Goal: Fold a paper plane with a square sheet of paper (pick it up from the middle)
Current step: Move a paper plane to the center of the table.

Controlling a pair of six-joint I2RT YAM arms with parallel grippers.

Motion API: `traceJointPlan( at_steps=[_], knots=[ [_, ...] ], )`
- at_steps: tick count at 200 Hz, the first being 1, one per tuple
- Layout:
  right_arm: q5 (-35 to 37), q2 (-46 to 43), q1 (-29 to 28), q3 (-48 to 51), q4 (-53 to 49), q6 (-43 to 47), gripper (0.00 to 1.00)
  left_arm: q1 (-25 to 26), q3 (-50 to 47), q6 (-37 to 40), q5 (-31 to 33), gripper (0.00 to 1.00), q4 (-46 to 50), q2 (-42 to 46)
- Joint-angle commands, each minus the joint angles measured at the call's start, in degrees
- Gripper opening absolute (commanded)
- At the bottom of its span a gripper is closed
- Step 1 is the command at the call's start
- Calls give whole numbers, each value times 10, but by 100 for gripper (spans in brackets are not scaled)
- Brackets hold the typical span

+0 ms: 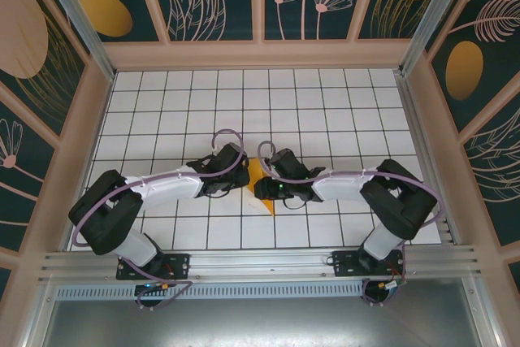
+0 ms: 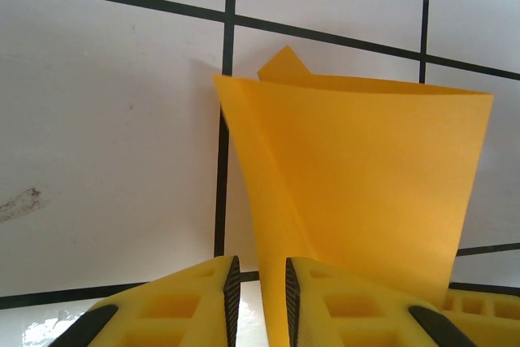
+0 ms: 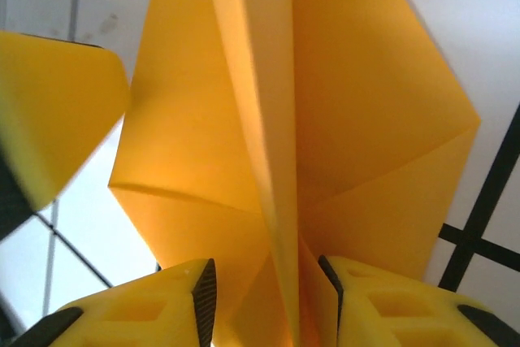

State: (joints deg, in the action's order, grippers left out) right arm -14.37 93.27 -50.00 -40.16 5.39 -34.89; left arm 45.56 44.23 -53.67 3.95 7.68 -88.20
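Right end effector (image 3: 268,274) straddles the raised crease of the paper (image 3: 366,119).

Creased square sheet of paper (image 3: 341,119) upright between the parted fingers of the right claw (image 3: 268,286), over gridded white tabletop (image 3: 475,14).

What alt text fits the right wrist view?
Folded orange-yellow paper, close up, its centre crease running down between the right gripper's two yellow, black-padded fingers. The other arm's yellow finger sits blurred at the left edge; white tiled table behind.
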Motion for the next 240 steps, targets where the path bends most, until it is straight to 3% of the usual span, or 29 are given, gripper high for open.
traceJointPlan(
  at_steps=[1, 34, 87, 128, 160, 179, 200, 240],
  knots=[
    [55, 16, -16, -33, -52, 17, 35, 2, -5, 7, 9, 25, 1, 14],
    [101, 16, -31, -62, -85, 16, 17, 2, -15, 1, 31, 25, 5, 52],
    [241, 0, -25, -127, -159, -8, 9, 2, -59, -20, 120, 30, 12, 186],
    [300, 113, 5, -241, -258, -47, 10, 2, -106, -40, 159, 32, 3, 264],
    [312, 189, 6, -322, -313, -44, 19, 2, -119, -42, 169, 32, 7, 291],
    [306, 214, 6, -339, -322, -46, 20, 2, -122, -42, 171, 33, 8, 297],
    [292, 228, 6, -342, -320, -44, 27, 2, -124, -42, 172, 33, 9, 300],
    [285, 257, 7, -346, -331, -47, 29, 2, -125, -41, 173, 33, 8, 300]
  ],
)
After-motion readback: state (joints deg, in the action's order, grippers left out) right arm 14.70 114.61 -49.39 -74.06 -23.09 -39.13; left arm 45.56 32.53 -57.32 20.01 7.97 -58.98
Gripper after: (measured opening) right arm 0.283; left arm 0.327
